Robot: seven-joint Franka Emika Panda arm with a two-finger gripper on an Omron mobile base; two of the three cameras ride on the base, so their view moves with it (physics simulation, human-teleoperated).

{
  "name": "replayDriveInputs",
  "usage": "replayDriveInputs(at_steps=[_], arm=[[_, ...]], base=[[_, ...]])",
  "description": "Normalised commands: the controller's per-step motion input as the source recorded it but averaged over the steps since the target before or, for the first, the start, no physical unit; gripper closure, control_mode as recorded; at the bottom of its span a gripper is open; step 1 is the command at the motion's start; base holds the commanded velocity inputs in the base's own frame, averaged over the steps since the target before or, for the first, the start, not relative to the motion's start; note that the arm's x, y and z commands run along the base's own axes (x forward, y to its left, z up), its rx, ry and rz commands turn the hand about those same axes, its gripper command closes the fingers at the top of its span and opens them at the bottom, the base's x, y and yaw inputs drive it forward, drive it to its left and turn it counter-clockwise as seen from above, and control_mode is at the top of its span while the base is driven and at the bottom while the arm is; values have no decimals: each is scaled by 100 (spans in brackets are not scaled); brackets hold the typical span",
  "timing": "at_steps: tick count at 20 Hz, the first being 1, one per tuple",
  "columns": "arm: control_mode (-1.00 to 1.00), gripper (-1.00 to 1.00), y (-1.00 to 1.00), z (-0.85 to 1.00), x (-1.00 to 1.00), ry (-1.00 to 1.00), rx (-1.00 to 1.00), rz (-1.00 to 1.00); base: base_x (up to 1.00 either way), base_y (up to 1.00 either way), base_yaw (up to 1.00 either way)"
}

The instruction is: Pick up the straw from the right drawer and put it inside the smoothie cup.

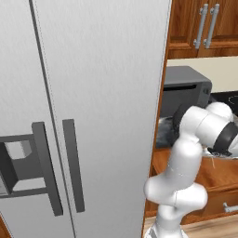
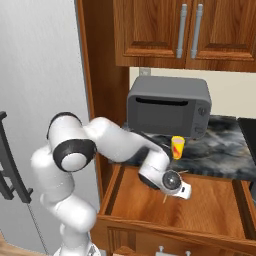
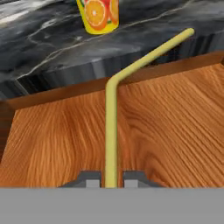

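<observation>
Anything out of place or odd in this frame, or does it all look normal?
One oddity: the straw between the gripper's fingertips is bent, angling off near its upper end, not straight. The smoothie cup stands upright on the counter behind the open drawer. Nothing spilled.

Grey fridge (image 1: 93, 93), reddish-brown upper cabinets (image 2: 165, 30), dark marbled counter (image 2: 220, 150), grey microwave (image 2: 167, 107).

The light is even and bright with only soft shadows, no glare on the grey fridge door (image 1: 93, 93), and the wooden drawer floor (image 3: 166, 131) looks slightly blurred up close.
</observation>
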Motion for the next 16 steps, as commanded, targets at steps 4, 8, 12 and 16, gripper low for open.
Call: replayDriveInputs(at_steps=[4,8,12,16], arm=[[-100,100,0,100,-32,-39,0,0],[-100,100,0,100,-11,-32,0,1],[-100,100,1,100,-2,-23,0,3],[-100,100,4,88,3,-16,0,4]], base=[[0,0,0],[0,0,0],[0,0,0],[0,0,0]])
